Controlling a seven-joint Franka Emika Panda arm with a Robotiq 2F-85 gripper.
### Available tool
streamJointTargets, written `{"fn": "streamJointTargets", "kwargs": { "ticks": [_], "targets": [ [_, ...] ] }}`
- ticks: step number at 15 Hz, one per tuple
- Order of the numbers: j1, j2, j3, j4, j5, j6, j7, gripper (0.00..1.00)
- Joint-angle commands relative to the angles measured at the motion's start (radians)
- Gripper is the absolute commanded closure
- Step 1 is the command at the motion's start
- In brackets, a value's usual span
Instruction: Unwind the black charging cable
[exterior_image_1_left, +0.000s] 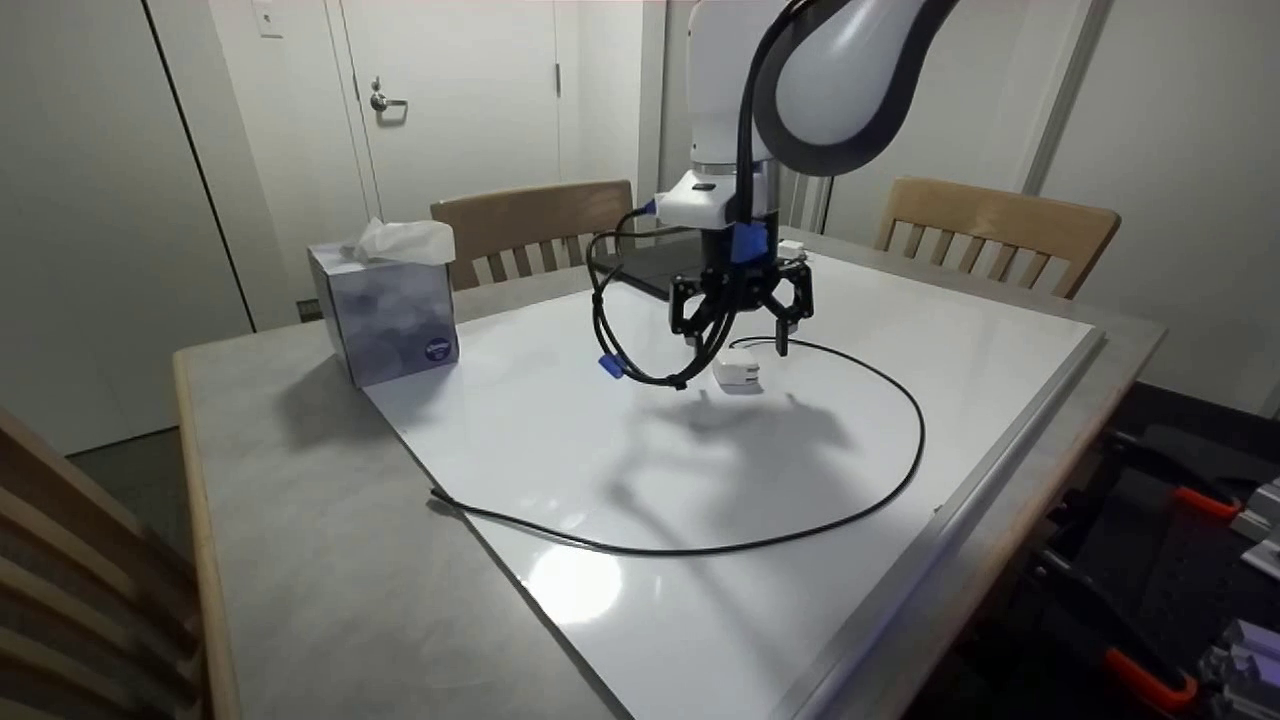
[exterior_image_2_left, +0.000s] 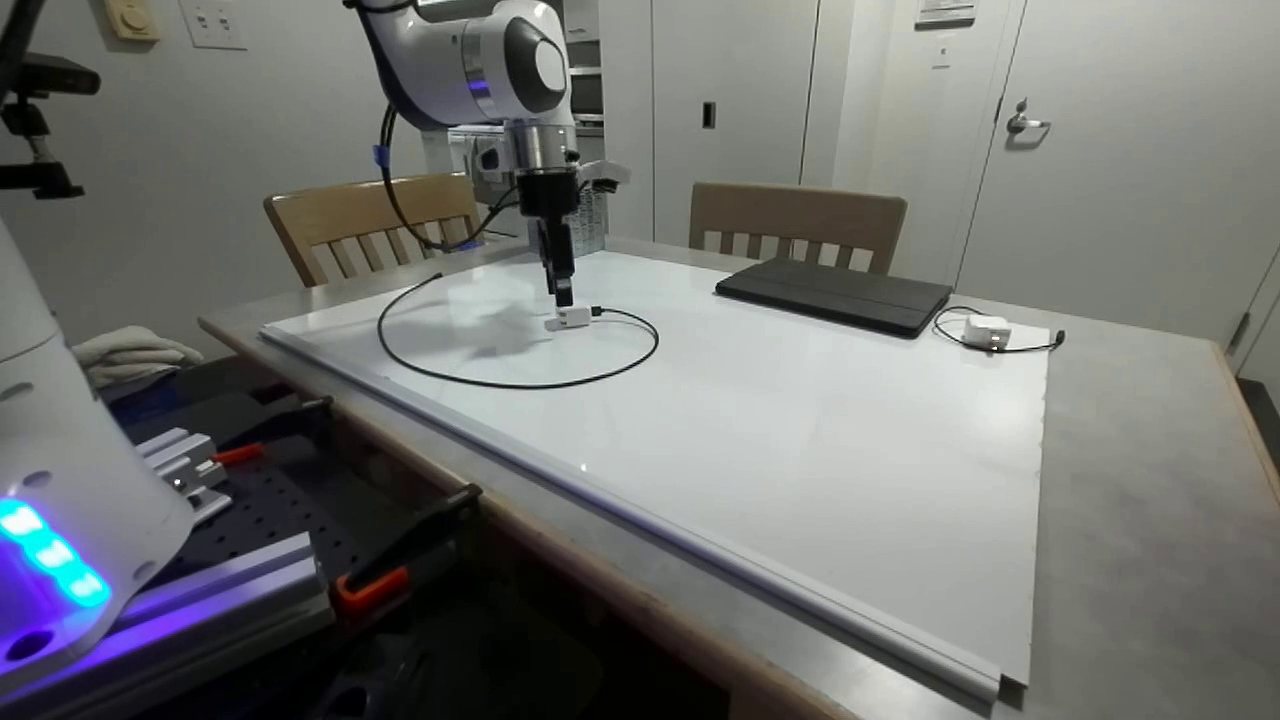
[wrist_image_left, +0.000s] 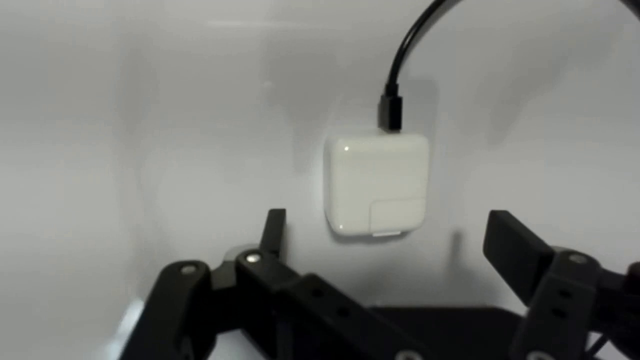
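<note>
The black charging cable (exterior_image_1_left: 690, 552) lies on the white board in one wide open curve, also seen in the other exterior view (exterior_image_2_left: 520, 386). One end is plugged into a white charger block (exterior_image_1_left: 736, 372), also visible there (exterior_image_2_left: 574, 317). Its free end reaches just past the board's edge near the tissue box side. My gripper (exterior_image_1_left: 740, 347) is open and empty above the block (wrist_image_left: 378, 185). In the wrist view, the fingers (wrist_image_left: 387, 220) stand wide apart on either side of the block's lower end. The cable (wrist_image_left: 400, 57) leaves the block's top side.
A flat dark rectangular pad (exterior_image_2_left: 835, 293) lies at the board's far side. Beside it is a second white charger (exterior_image_2_left: 987, 332) with a short black cord. A purple tissue box (exterior_image_1_left: 395, 315) stands at the board's corner. A raised metal rail (exterior_image_1_left: 960, 510) runs along one board edge.
</note>
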Motion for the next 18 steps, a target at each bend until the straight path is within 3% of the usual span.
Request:
{"fn": "streamJointTargets", "kwargs": {
  "ticks": [1, 5, 11, 18],
  "targets": [
    [-0.094, 0.012, 0.050, -0.024, 0.096, 0.106, -0.190, 0.00],
    [-0.141, 0.030, 0.101, -0.035, 0.224, 0.119, -0.314, 0.00],
    [-0.085, 0.009, 0.055, -0.074, 0.247, 0.131, -0.193, 0.00],
    [-0.103, 0.032, 0.046, -0.057, 0.234, 0.177, -0.186, 0.00]
  ]
}}
